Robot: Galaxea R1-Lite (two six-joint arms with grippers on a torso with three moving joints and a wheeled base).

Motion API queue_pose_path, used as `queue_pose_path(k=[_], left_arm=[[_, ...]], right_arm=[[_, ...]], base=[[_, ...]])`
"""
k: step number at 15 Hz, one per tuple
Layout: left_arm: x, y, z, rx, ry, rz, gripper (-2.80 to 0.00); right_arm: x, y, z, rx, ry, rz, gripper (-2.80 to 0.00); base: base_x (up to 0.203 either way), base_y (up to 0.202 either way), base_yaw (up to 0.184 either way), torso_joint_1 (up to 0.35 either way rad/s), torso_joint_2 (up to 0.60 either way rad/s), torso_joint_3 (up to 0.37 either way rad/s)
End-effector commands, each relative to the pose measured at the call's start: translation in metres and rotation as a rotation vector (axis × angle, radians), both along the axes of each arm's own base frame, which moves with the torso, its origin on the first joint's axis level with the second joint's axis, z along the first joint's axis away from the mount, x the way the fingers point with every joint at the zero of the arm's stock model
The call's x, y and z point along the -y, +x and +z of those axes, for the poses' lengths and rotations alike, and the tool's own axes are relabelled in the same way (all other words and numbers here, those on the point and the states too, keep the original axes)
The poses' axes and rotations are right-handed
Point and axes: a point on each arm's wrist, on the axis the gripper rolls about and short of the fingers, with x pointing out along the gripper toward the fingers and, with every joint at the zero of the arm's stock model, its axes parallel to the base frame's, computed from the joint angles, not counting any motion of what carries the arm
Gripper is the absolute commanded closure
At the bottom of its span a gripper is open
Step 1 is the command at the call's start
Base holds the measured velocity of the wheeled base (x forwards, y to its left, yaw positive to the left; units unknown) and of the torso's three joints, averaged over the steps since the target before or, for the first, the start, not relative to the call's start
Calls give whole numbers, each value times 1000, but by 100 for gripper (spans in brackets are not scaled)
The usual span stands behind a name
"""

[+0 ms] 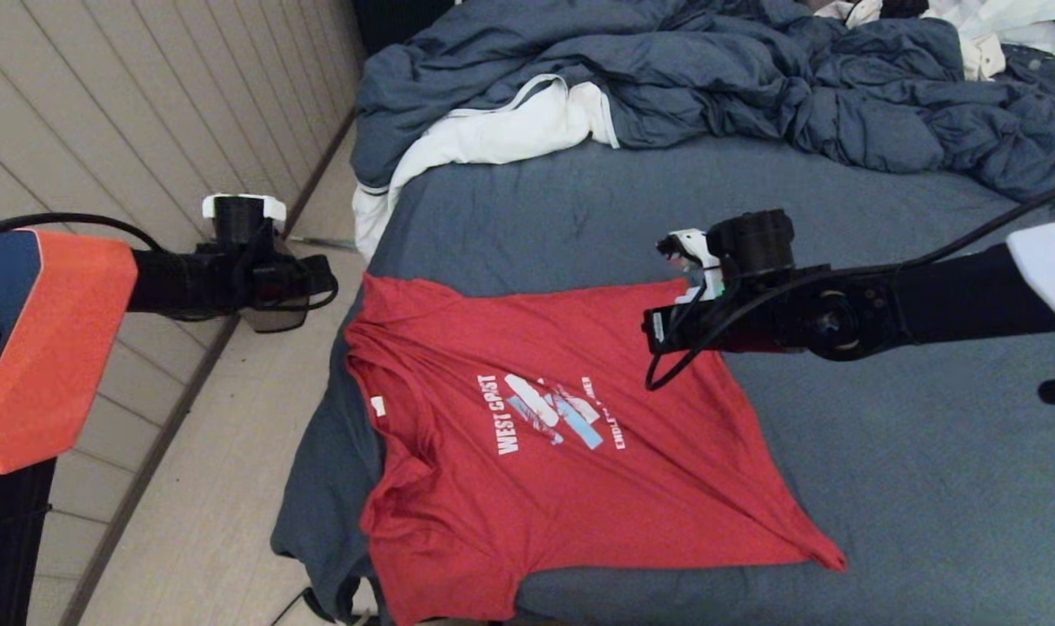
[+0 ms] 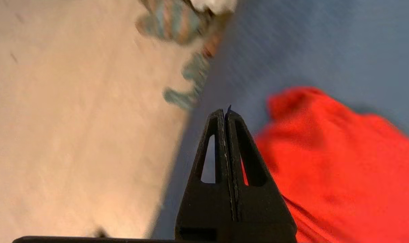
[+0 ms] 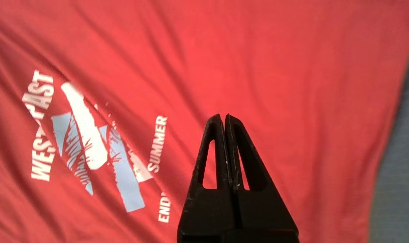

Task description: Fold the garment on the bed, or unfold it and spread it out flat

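Note:
The red T-shirt (image 1: 562,417) lies spread on the bed's slate-blue sheet (image 1: 910,452), near its left edge, with the "WEST COAST" print (image 1: 549,413) facing up and a small white neck tag (image 1: 377,405) at the left. My left gripper (image 2: 224,113) is shut and empty, hovering by the bed's left edge next to a shirt corner (image 2: 342,162). My right gripper (image 3: 223,117) is shut and empty, held above the plain red cloth (image 3: 292,74) beside the print (image 3: 89,141). The right wrist (image 1: 736,296) covers the shirt's far right part.
A rumpled blue duvet (image 1: 710,78) is heaped across the far side of the bed, with a white cloth (image 1: 492,130) at its left end. Pale floor (image 1: 231,452) and a panelled wall (image 1: 144,104) lie left of the bed. A blurred striped object (image 2: 184,40) lies on the floor.

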Motion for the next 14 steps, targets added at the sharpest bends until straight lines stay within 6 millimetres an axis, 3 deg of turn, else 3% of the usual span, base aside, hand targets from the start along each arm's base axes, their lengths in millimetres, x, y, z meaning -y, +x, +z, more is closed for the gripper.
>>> queue_pose_path(k=[1, 3, 5, 7, 9, 12, 14], left_arm=[[11, -23, 37, 21, -39, -13, 0], [14, -54, 61, 13, -58, -28, 0], [15, -98, 86, 22, -71, -56, 0], [14, -154, 119, 75, -79, -82, 0], [7, -226, 139, 131, -83, -97, 0], [-9, -332, 128, 183, -75, -82, 0], [-20, -393, 98, 198, -54, -38, 0]], right_arm=[[3, -6, 14, 31, 12, -4, 0], [9, -22, 35, 62, 44, -17, 0], [20, -48, 55, 91, 83, -42, 0], [36, -91, 80, 130, 108, -58, 0], [55, -152, 98, 174, 129, -63, 0], [86, -249, 90, 218, 146, -72, 0], [106, -310, 69, 236, 145, -116, 0]], base=[[0, 0, 0, 0, 0, 0], [0, 0, 0, 0, 0, 0], [0, 0, 0, 0, 0, 0], [0, 0, 0, 0, 0, 0], [0, 0, 0, 0, 0, 0], [0, 0, 0, 0, 0, 0], [0, 0, 0, 0, 0, 0]])
